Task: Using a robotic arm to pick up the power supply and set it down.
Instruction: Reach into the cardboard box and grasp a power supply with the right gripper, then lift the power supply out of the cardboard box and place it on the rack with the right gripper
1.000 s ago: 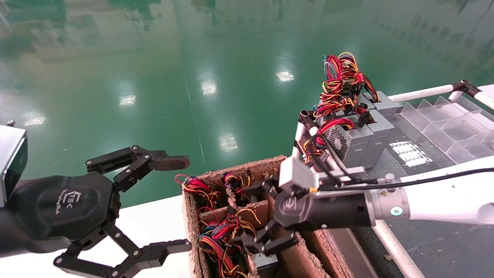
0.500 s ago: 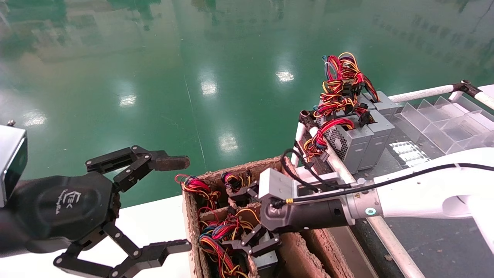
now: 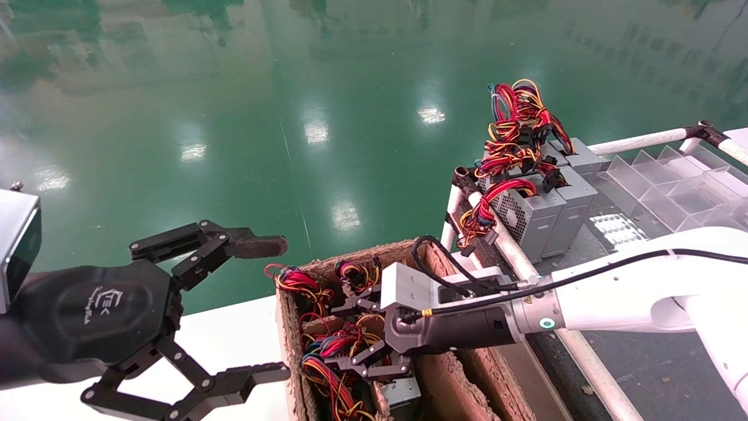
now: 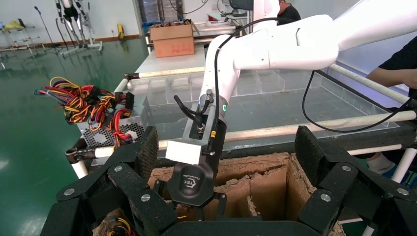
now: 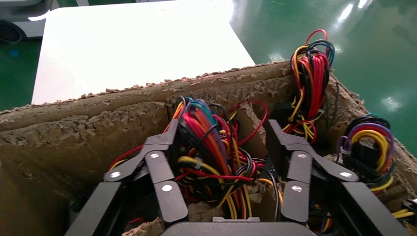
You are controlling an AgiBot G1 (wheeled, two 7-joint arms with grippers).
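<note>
My right gripper (image 3: 357, 338) hangs open inside the brown cardboard box (image 3: 447, 380), one finger on each side of a red, yellow and black wire bundle (image 5: 212, 147). In the right wrist view the bundle fills the gap of the right gripper (image 5: 221, 140), and the fingers (image 5: 162, 169) stand apart from it. Under the wires a grey corner of the power supply (image 3: 401, 390) shows; the rest of its body is hidden. My left gripper (image 3: 270, 310) is wide open and empty above the white table (image 3: 234, 345), left of the box.
Several grey power supplies (image 3: 540, 217) with wire bundles stand on the rack to the right, behind a white rail (image 3: 590, 362). A clear divider tray (image 3: 672, 187) lies beyond them. More wire bundles (image 5: 312, 73) fill other cells of the box. Green floor lies ahead.
My right gripper has moved left and down into the box, coming to straddle the wire bundle. The left arm has not moved.
</note>
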